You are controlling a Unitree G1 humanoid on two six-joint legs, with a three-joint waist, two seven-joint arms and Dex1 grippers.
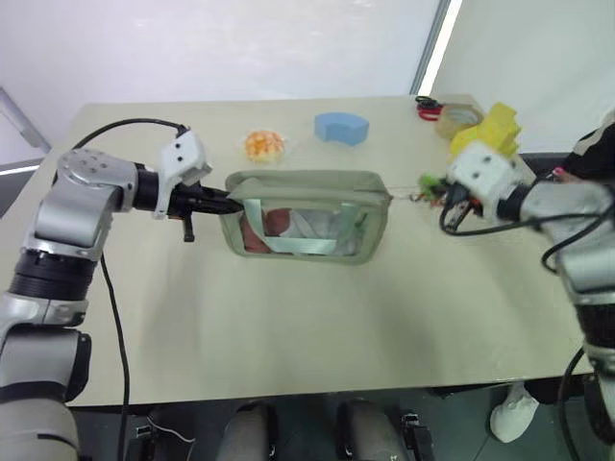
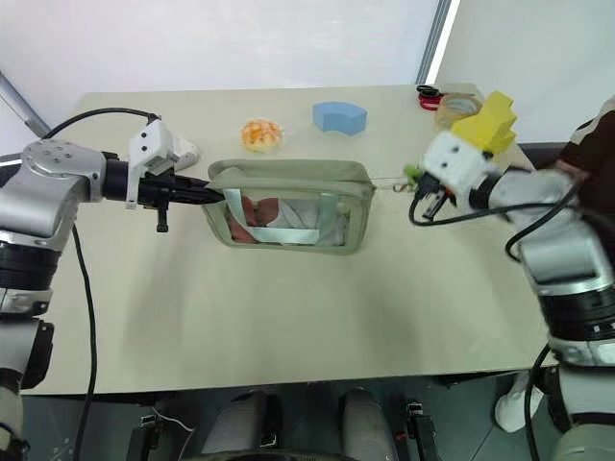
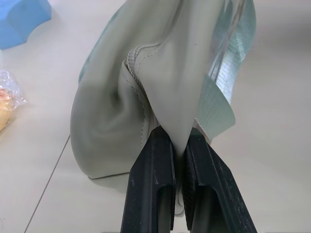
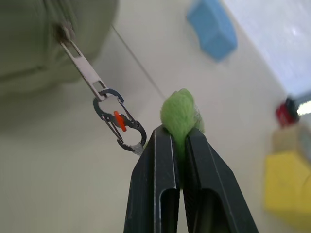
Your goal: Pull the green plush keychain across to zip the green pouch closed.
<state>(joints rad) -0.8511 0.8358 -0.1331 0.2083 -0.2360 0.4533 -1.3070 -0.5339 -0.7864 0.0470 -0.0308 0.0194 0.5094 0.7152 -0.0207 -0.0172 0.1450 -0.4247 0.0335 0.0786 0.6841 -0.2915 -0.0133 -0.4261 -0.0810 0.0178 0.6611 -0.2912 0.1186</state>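
The sage-green pouch with a clear window lies mid-table, reddish and white contents showing through. My left gripper is shut on the fabric at the pouch's left end; the wrist view shows its fingers pinching the cloth beside the zipper seam. My right gripper is shut on the lime-green plush keychain, held just beyond the pouch's right end. A metal zipper pull and a small carabiner link the keychain to the zipper, which sits at the pouch's right end. In the head view the keychain is a small green speck.
A blue foam block and an orange-yellow wrapped item lie behind the pouch. A yellow block, tape roll and a red object sit at the far right corner. A person's dark sleeve is at the right edge.
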